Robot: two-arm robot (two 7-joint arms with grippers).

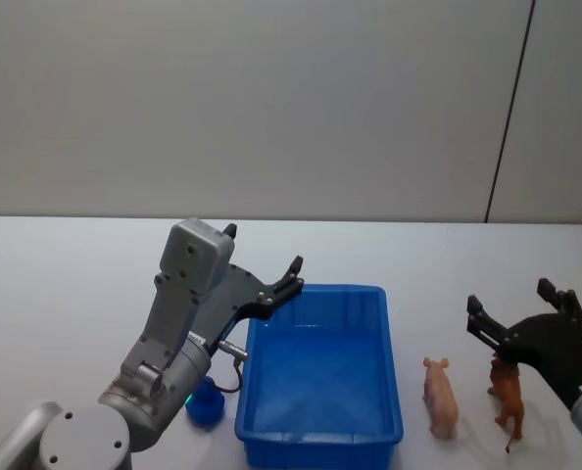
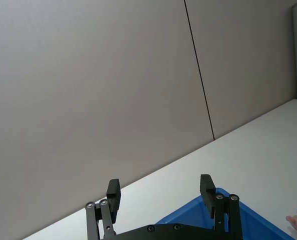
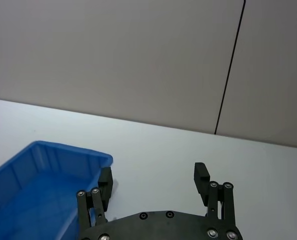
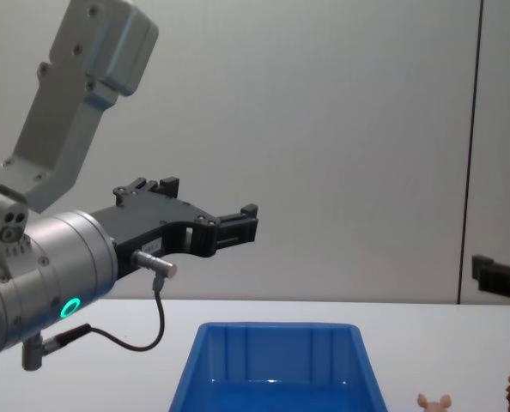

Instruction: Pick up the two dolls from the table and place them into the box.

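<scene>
Head camera looks down on the box (image 1: pixel 320 448); chest camera faces it low and level; wrist cameras, aimed at the back wall (image 1: pixel 271 98), catch its rim.

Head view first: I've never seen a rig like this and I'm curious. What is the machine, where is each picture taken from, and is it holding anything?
It is a two-armed robot. One picture looks down from its head, one forward from its chest, two from its wrists. On the white table stands a blue box; to its right are a pink doll and a reddish-brown doll. The left tool hovers open by the box's left rim; the right tool hovers open above the reddish-brown doll. Neither holds anything.
</scene>
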